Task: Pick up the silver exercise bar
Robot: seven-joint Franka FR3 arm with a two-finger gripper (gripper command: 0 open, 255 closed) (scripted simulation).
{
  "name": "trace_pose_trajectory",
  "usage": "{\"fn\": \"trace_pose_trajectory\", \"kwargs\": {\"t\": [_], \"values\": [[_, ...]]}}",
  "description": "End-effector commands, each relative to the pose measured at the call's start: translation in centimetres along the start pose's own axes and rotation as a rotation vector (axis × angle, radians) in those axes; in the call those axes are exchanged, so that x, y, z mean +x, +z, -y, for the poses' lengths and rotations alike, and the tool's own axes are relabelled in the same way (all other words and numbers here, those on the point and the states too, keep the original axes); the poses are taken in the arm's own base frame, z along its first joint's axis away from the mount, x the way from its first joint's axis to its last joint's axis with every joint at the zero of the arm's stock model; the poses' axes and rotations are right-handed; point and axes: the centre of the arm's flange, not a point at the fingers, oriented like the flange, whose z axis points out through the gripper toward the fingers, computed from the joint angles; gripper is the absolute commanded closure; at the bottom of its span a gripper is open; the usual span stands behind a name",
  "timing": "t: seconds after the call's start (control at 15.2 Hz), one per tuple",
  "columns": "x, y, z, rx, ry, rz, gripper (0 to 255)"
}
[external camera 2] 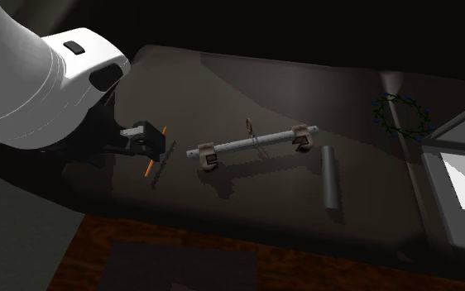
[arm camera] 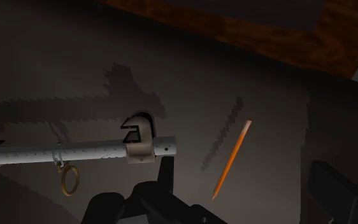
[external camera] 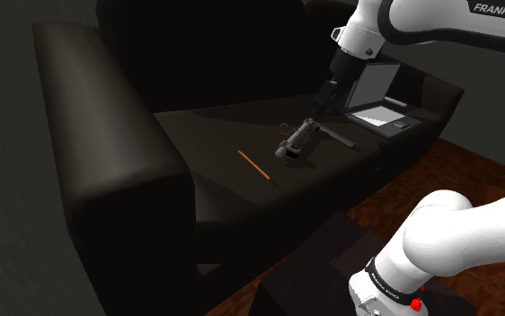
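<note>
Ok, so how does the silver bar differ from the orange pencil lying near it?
The silver bar is thick, pale and carries brackets near its ends; the orange pencil is thin and plain. The bar is much longer than the pencil. Both lie flat on the dark seat, apart from each other.

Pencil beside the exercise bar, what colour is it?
The pencil is orange, clearest in the wrist view.

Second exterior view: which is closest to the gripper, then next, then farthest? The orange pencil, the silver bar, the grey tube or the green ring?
1. The orange pencil, right at the gripper, on the view's left.
2. The silver bar, next along, mid-seat.
3. The grey tube, past the bar's far end.
4. The green ring, farthest, toward the view's right.
</note>
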Motion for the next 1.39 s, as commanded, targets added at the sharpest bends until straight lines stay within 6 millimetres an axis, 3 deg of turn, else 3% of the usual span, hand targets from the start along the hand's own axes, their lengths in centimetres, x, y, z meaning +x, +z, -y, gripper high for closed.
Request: {"fn": "trace_pose_trajectory", "kwargs": {"t": [0.0, 1.32], "values": [[0.0, 0.0, 0.0, 0.000, 0.000, 0.000, 0], [13.3, 14.0, -19.3, 0.043, -0.092, 0.058, 0]]}}
